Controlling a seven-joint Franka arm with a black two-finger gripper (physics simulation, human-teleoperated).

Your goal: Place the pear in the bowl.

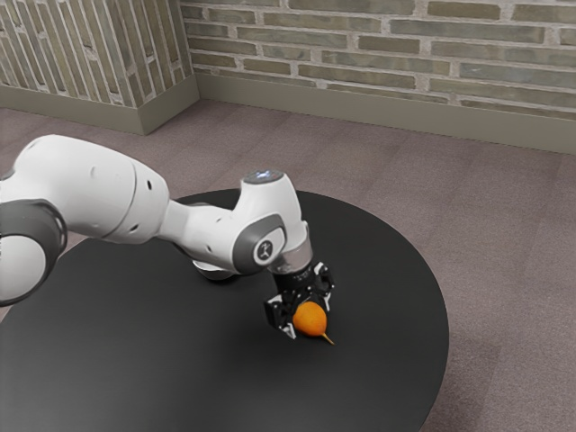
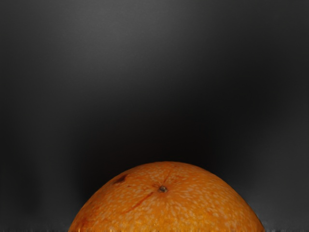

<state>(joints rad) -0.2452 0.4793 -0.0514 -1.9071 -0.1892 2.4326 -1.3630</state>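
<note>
My gripper (image 1: 304, 313) is low over the black table in the exterior view, around the orange pear (image 1: 310, 319). The pear's thin stem points down and toward the exterior view's right. Whether both sides of the gripper touch the fruit cannot be told. At the wrist view's lower edge the rounded, speckled end of the pear (image 2: 164, 210) looms large, a small dark spot at its middle. A pale, rounded piece, possibly the bowl (image 1: 212, 269), peeks out below the arm's forearm in the exterior view; the arm hides most of it.
The round black table (image 1: 180, 378) lies under the arm, its curved edge toward the exterior view's right, beyond the pear. Carpeted floor and a brick wall are in the background. The white arm passes over the table's far left part.
</note>
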